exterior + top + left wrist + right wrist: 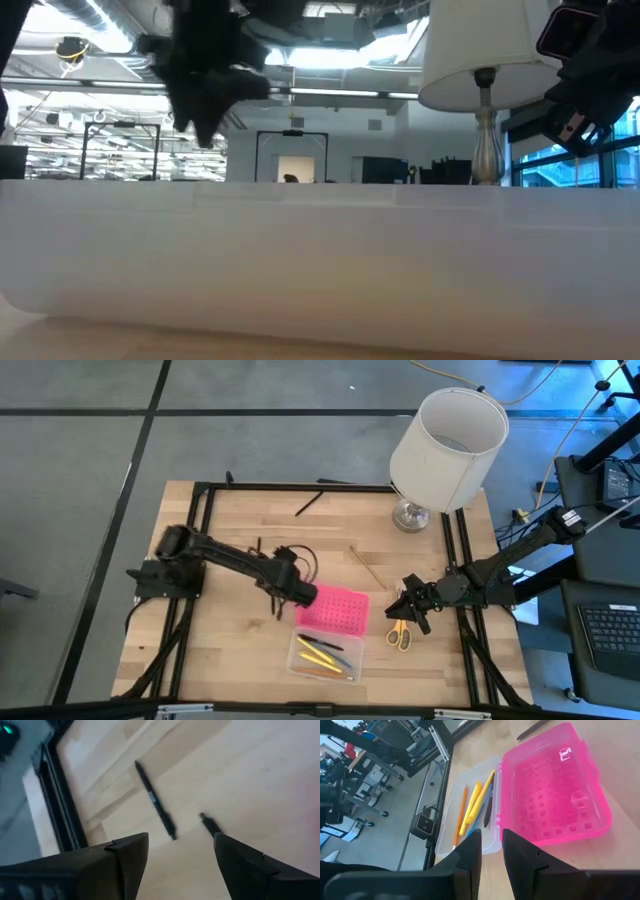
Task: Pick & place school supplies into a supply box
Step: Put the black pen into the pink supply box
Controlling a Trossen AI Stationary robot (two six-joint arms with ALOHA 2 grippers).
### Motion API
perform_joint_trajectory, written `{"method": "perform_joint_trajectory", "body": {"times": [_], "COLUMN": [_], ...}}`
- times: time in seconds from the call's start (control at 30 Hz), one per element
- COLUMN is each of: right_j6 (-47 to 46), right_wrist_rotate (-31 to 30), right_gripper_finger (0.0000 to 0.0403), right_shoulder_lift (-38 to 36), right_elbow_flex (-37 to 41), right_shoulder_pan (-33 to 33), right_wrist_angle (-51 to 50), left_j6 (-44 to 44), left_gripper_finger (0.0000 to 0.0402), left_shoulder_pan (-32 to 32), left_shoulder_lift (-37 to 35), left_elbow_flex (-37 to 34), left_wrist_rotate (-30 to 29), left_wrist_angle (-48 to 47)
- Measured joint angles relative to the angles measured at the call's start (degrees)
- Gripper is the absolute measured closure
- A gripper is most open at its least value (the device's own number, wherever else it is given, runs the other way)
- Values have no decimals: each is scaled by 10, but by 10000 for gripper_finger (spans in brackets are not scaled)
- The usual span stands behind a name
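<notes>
The supply box lies open near the table's near edge. Its pink lid (335,608) lies flat, and its clear base (325,657) holds several yellow, orange and dark pens (475,807). My left gripper (295,598) hovers at the lid's left edge, open and empty, with a black pen (155,805) on the wood beyond its fingers (180,837). My right gripper (408,605) hovers to the right of the lid. Its fingers (491,832) are shut to a narrow slit with nothing between them. The yellow-handled scissors (400,633) lie flat on the table just near of it.
A white-shaded lamp (448,448) stands at the far right. A wood-brown pencil (370,566) lies between the lamp and the lid. Another black pen (308,503) lies by the far rail. A black frame (205,540) borders the table. The box wall (320,260) fills the lower half of the low view.
</notes>
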State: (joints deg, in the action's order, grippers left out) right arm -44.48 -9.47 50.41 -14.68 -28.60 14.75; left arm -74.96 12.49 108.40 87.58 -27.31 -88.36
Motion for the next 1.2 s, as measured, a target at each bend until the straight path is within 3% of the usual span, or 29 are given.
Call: {"method": "perform_joint_trajectory", "body": {"times": [0.1, 0.27, 0.5, 0.8, 1.2], "right_j6": [10, 15, 15, 15, 15], "right_wrist_rotate": [0, 0, 0, 0, 0], "right_gripper_finger": [320, 320, 320, 320, 320], "right_shoulder_lift": [0, 0, 0, 0, 0], "right_elbow_flex": [0, 0, 0, 0, 0], "right_shoulder_pan": [0, 0, 0, 0, 0], "right_wrist_angle": [-1, -1, -1, -4, -5], "left_j6": [-28, -97, -224, -282, -283], "left_gripper_finger": [184, 181, 184, 181, 182], "left_shoulder_pan": [-7, -22, -25, -25, -32], "left_shoulder_lift": [-74, -176, -206, -192, -189], "left_elbow_flex": [-80, -216, -322, -379, -413], "left_wrist_rotate": [5, 15, 20, 59, 74], "left_wrist_angle": [73, 280, 438, 484, 539]}}
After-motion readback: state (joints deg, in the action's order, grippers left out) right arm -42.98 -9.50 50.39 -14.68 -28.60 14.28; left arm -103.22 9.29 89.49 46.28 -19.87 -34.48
